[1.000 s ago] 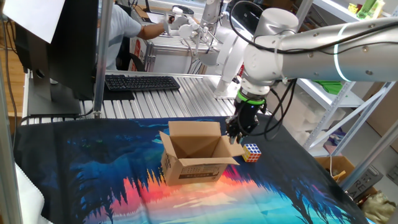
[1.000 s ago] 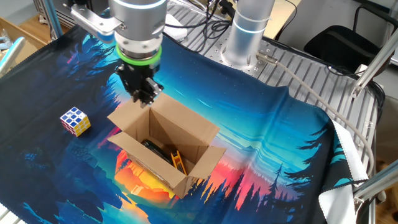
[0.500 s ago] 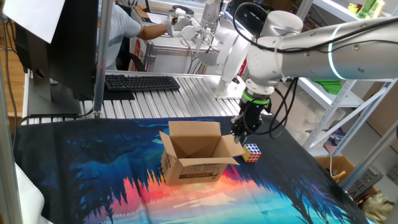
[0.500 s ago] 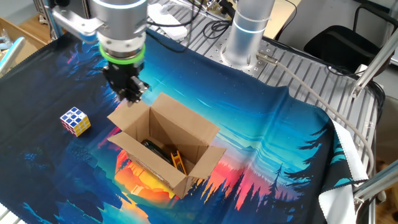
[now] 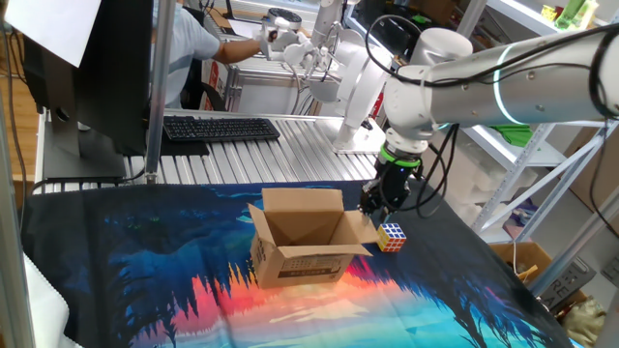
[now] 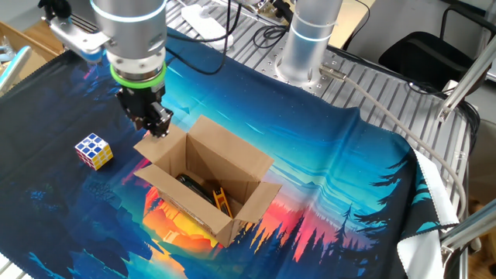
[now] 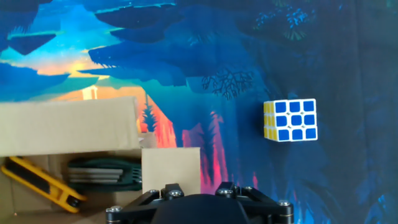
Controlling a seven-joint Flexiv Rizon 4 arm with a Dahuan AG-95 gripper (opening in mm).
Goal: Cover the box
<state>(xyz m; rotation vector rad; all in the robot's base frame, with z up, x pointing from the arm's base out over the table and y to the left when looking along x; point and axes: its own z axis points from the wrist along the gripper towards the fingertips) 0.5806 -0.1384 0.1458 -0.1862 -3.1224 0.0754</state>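
Cube (image 6: 93, 150) lies left on the printed cloth (image 6: 325, 147), apart from the box (image 6: 208, 180) at centre, flaps up, tools inside. Gripper (image 6: 152, 125) has shifted left since a second ago, off the box's rear corner, now above its left flap. Fingers look partly open, empty; gap unclear. Box print (image 5: 308, 267) unreadable.

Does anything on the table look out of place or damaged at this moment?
Nothing looks damaged or spilled. The cardboard box stands upright with its four flaps open, tools lying inside. A Rubik's cube sits apart from it on the printed cloth. The pincer hovers by one flap, holding nothing.
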